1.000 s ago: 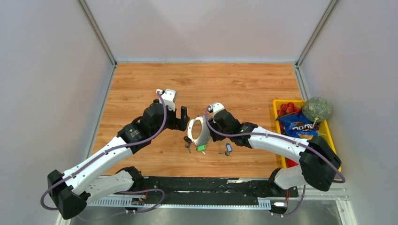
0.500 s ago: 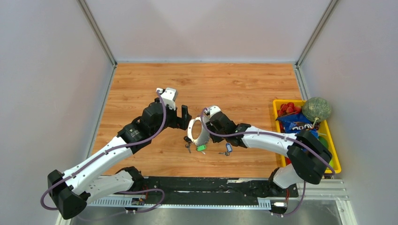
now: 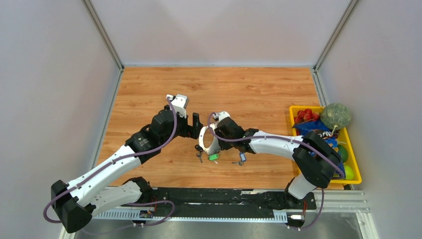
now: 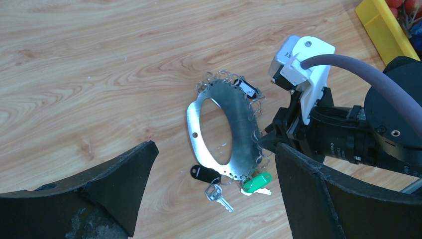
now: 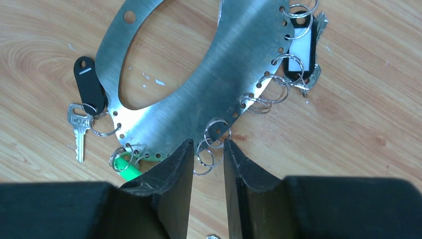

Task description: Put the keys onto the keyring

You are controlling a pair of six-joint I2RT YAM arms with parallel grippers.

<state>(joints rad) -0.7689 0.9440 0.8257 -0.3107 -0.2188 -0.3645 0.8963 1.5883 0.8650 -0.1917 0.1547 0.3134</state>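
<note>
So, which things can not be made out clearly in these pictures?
- Right wrist view: whether the right fingers pinch a small split ring or only straddle it; contact does not show.
- Right wrist view: the green-tagged key, half hidden behind a finger.
- Top view: the blue-tagged key, too small to show its blade.
- Top view: the yellow bin, partly covered by the right arm.

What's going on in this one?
Both arms are at the keyring, a flat metal hoop lying on the table. The right gripper has its fingers drawn close on either side of a small split ring at the hoop's edge; whether it grips is unclear. The left gripper hovers wide open, empty. A green key and a black key sit at the hoop's near edge; a blue key lies apart.
</note>
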